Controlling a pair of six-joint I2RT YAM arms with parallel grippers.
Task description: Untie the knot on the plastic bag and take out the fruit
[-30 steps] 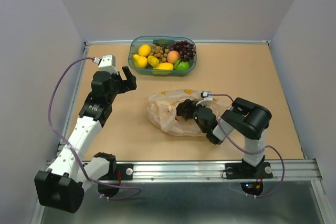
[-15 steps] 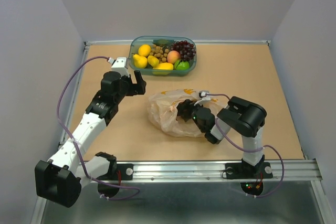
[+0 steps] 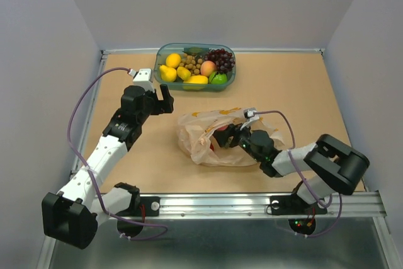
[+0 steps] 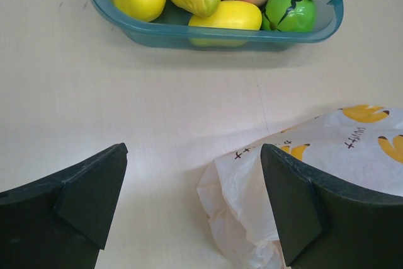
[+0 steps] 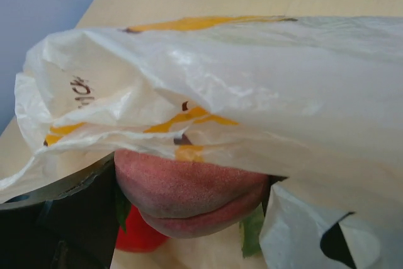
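The plastic bag [image 3: 204, 138] lies mid-table, pale film with orange marks, its mouth facing right. My right gripper [image 3: 230, 137] reaches into that mouth and is shut on a pink peach [image 3: 221, 132]. In the right wrist view the peach [image 5: 189, 184] sits between my fingers [image 5: 72, 215], with bag film [image 5: 252, 86] draped over it and a red apple [image 5: 135, 236] underneath. My left gripper [image 3: 162, 100] is open and empty just beyond the bag's upper left; in its wrist view the bag's corner [image 4: 249, 196] lies between the fingers [image 4: 296, 206]. No knot shows.
A teal tub [image 3: 161, 74] at the back centre holds yellow fruit, a peach, grapes, brown balls and a green apple; it also shows in the left wrist view [image 4: 157, 33]. The table's raised rim runs along the left and back.
My left gripper moved right, toward the bag's upper-left edge, then held still. My right arm drew back to the right and nearer, and the pink peach now shows at the bag's mouth.
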